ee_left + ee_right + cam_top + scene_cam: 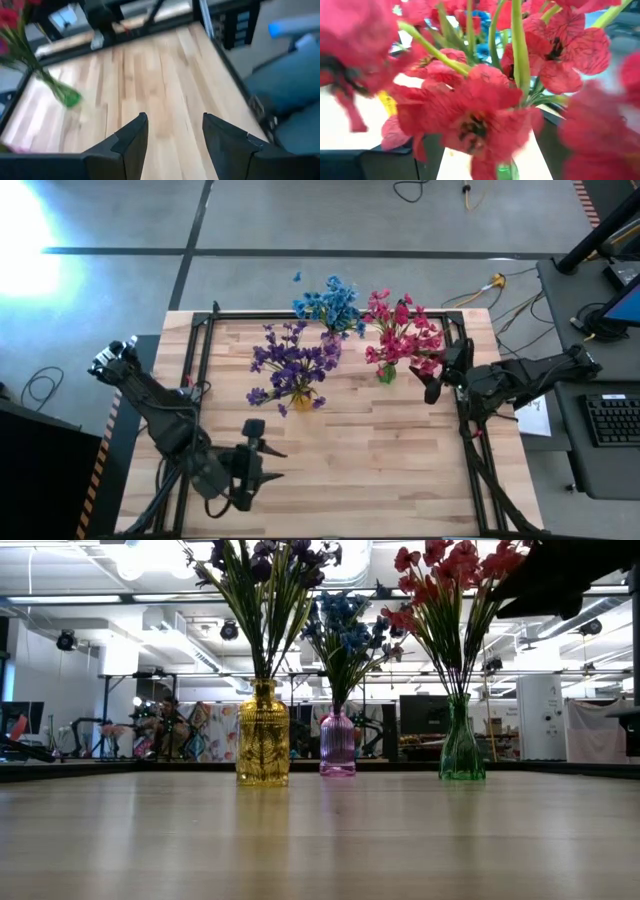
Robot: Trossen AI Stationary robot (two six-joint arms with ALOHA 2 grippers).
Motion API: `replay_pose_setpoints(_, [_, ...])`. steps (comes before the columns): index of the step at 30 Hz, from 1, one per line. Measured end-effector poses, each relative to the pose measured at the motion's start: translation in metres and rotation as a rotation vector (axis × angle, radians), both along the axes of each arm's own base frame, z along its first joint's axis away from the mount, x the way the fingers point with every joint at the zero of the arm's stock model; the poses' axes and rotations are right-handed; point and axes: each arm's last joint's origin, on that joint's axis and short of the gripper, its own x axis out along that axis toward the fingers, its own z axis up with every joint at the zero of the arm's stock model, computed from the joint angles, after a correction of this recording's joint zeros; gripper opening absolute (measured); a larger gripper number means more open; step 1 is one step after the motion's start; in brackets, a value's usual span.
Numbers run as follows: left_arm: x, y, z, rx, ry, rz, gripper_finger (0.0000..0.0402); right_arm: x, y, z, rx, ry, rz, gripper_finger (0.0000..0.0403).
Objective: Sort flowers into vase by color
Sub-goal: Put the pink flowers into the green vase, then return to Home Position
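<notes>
sorting looks finished: red-pink flowers (402,332) fill the green glass vase (386,373). right gripper (436,376), fingers apart and empty, beside them, should withdraw; left gripper (268,463) is drawing back, half open and empty.

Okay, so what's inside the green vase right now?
The green vase holds only red-pink flowers, their green stems fanning up from its neck. The glass tint hides the stem ends and whether it holds water.
</notes>
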Motion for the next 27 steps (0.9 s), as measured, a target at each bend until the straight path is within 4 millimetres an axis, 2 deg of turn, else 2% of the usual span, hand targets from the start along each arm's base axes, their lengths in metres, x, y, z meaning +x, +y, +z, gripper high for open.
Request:
replay_pose_setpoints(3, [-0.008, -0.001, -0.008, 0.009, 0.039, 0.016, 0.0174, -0.006, 0.0, 0.002, 0.03, -0.012, 0.053, 0.027])
replay_pose_setpoints(9, [-0.019, 0.007, -0.024, -0.055, -0.043, 0.06, 0.0174, -0.016, -0.002, 0.0, 0.043, 0.016, 0.082, 0.0269])
replay_pose_setpoints(14, [-0.036, 0.021, -0.043, -0.157, -0.088, 0.024, 0.0174, -0.022, -0.004, -0.004, 0.04, 0.054, 0.091, 0.0271])
replay_pose_setpoints(18, [-0.054, 0.034, -0.045, -0.283, -0.149, -0.009, 0.0174, -0.026, -0.004, -0.003, 0.05, 0.042, 0.126, 0.0267])
replay_pose_setpoints(27, [-0.081, 0.062, -0.071, -0.348, -0.23, -0.02, 0.0174, -0.034, -0.006, -0.008, 0.037, 0.036, 0.143, 0.0264])
